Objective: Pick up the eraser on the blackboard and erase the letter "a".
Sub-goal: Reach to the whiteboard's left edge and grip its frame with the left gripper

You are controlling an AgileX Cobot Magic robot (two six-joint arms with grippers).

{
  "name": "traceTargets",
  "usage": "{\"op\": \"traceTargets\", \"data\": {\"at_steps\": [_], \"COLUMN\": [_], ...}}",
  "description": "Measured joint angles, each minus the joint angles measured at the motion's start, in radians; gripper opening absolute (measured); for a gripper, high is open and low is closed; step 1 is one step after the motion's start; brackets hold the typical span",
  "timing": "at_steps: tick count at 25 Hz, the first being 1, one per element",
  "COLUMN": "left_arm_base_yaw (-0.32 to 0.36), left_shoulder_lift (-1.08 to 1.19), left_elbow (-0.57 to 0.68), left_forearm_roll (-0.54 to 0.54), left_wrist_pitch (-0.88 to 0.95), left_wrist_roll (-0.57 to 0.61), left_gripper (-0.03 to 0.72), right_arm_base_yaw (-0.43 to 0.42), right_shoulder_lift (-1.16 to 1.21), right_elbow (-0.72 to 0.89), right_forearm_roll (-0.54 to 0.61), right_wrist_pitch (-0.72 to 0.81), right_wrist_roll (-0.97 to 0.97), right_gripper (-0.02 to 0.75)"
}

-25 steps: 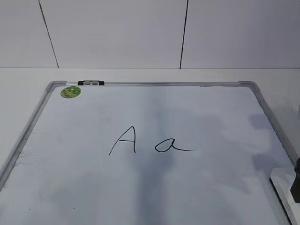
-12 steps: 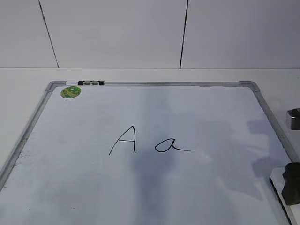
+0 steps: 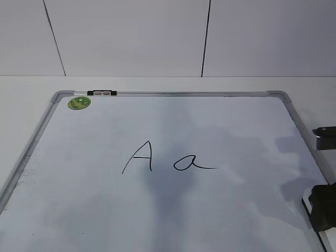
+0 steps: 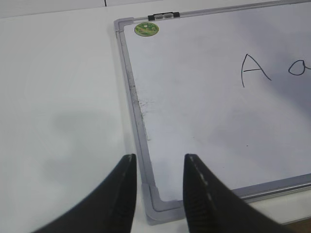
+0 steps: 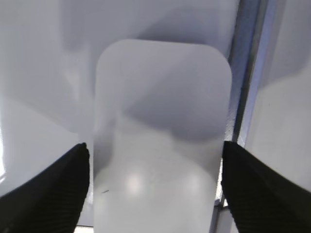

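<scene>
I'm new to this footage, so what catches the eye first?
The two black marker letters mid-board: a tall capital A with the letter "a" to its right, on the blackboard. Next, the eraser near the board's right frame, with the right gripper open on either side of it.

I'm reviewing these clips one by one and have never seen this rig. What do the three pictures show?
A two-armed robot works at a large white dry-erase board with a grey metal frame. One camera faces it from the front; the other two sit on the wrists. Written on it are a tall capital "A" and a small cursive "a". The left gripper hangs open and empty over the board's corner. The right gripper, open, straddles the white oblong plastic eraser lying near the right edge; whether its fingers touch it is unclear.
</scene>
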Motion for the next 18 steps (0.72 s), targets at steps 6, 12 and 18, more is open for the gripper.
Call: {"op": "traceTargets", "data": {"at_steps": [6,12,18], "left_arm_base_yaw": [0.0,0.0,0.0], "left_shoulder_lift": [0.0,0.0,0.0], "left_elbow": [0.0,0.0,0.0], "left_forearm_roll": [0.0,0.0,0.0], "left_wrist_pitch": [0.0,0.0,0.0], "left_wrist_roll": [0.0,0.0,0.0], "left_gripper": [0.244,0.244,0.244], "right_arm_base_yaw": [0.0,0.0,0.0], "right_shoulder_lift": [0.03,0.036,0.036], "right_elbow": [0.0,0.0,0.0], "right_forearm_roll": [-0.002,-0.002,-0.003], "right_wrist_pitch": [-0.002,-0.007,-0.007], "right_wrist_roll": [-0.002,-0.002,-0.002], "right_gripper": [0.666,0.661,0.59]}}
